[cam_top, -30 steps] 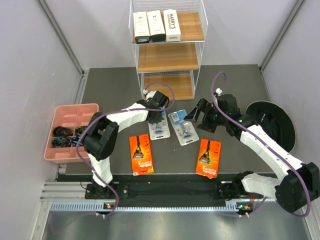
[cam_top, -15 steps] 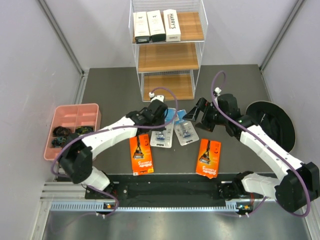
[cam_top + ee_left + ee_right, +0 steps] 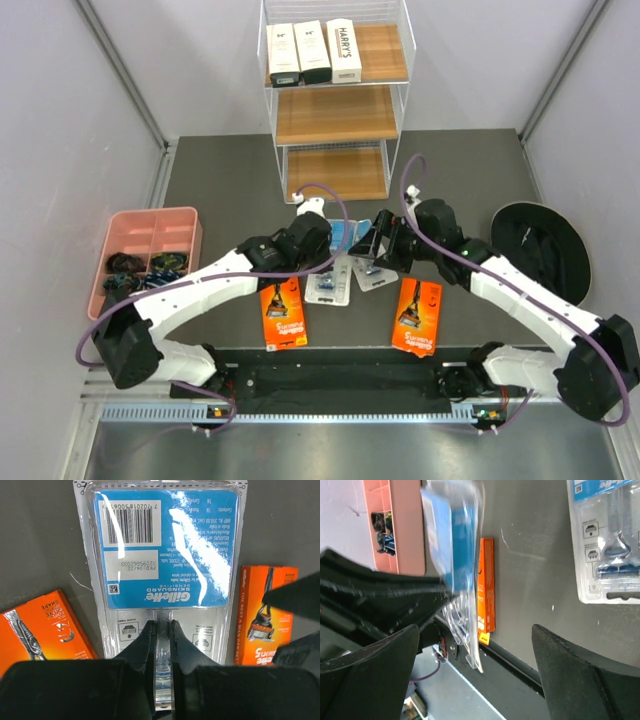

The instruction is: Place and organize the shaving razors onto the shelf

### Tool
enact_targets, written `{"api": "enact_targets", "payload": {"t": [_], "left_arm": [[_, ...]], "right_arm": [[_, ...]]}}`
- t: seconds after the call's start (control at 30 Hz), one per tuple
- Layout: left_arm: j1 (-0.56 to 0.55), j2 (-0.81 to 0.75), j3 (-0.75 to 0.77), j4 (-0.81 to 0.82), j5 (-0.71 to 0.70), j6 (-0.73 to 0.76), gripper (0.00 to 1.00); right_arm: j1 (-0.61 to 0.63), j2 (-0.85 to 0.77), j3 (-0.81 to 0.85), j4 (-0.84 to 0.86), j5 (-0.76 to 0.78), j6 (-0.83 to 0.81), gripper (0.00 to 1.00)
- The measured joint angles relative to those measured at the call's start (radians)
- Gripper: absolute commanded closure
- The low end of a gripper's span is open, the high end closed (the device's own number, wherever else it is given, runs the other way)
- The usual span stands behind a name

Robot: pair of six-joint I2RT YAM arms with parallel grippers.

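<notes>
Blue-clear blister razor pack (image 3: pixel 162 555) pinched in the left claw (image 3: pixel 162 628), long axis running crosswise to that claw's fingers, thin edge facing the wide-open right claw (image 3: pixel 475 629) just beside it.

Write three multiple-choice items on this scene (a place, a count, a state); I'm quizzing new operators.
1. Where do the three white boxes stand? A the shelf's top tier B its middle tier C its bottom tier
2. How many orange cards lie on the table? A one B two C three
3. The left gripper is: A open B shut on a blister pack C shut on an orange card
Key: 1A, they line the top tier; 2B, two lie near the front edge; 3B, it clamps the pack's clear part.
</notes>
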Motion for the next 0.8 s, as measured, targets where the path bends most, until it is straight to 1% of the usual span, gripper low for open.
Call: {"api": "enact_targets", "payload": {"t": [0.23, 0.4, 0.63, 0.8], "left_arm": [[0.020, 0.036, 0.056, -0.008, -0.018, -0.146, 1.00], [0.096, 0.035, 0.047, 0.025, 0.038, -0.283, 1.00], [0.294, -0.026, -0.134, 0.167, 0.179, -0.495, 1.00], [0.343, -0.052, -0.193, 0.231, 0.269, -0.588, 1.00]], "right_arm": [[0.076, -0.147, -0.084, 0.008, 0.130, 0.014, 0.08], [0.125, -0.189, -0.122, 0.017, 0.214, 0.027, 0.09], [0.246, -0.188, -0.147, 0.039, 0.352, 0.034, 0.15], [0.301, -0.172, -0.147, 0.096, 0.416, 0.031, 0.21]]}}
